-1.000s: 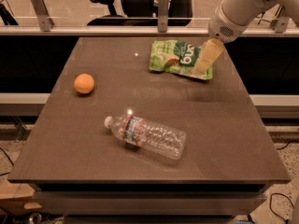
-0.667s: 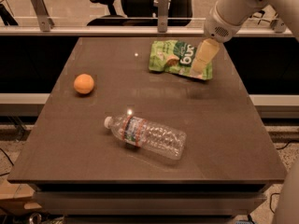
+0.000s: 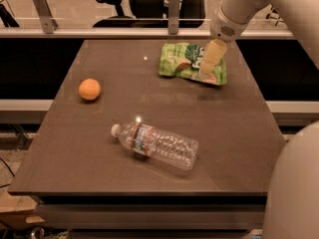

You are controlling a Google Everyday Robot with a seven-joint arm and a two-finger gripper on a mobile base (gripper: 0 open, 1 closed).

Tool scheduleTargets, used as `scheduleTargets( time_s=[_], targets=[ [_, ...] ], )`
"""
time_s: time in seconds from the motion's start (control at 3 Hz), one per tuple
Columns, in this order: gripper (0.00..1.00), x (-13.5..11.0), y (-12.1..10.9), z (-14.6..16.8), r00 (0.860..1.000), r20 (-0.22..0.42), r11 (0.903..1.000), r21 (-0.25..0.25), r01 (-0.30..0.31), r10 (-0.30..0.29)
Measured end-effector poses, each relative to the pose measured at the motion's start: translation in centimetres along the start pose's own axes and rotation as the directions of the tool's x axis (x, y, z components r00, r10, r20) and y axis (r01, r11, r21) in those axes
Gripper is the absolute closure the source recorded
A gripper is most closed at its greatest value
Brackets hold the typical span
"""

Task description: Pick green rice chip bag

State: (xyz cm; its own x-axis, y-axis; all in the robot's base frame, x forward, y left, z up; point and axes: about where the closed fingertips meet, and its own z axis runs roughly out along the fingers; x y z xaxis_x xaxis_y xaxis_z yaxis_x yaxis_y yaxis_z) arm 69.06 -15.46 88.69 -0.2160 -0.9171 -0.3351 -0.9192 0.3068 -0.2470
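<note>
The green rice chip bag (image 3: 185,61) lies flat at the far right of the brown table (image 3: 224,133). It is light green with a dark green patch, white lettering and tan rice cake pictures. My gripper (image 3: 211,59) hangs from the white arm at the top right and sits over the right part of the bag, covering some of the lettering. I cannot tell whether it touches the bag.
An orange (image 3: 89,89) sits at the table's left. A clear plastic water bottle (image 3: 155,144) lies on its side near the front middle. A rail with posts (image 3: 173,4) and office chairs stand behind the table. My white body (image 3: 294,188) fills the lower right corner.
My gripper has moved a little to the left, further over the bag. The bag, orange and bottle have not moved.
</note>
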Motion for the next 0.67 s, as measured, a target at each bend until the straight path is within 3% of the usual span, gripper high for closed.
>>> scheduleTargets(
  time_s=[0.67],
  targets=[
    [0.0, 1.0, -1.4, 2.0, 1.0, -0.01, 0.9998, -0.021, -0.005, 0.005]
  ],
)
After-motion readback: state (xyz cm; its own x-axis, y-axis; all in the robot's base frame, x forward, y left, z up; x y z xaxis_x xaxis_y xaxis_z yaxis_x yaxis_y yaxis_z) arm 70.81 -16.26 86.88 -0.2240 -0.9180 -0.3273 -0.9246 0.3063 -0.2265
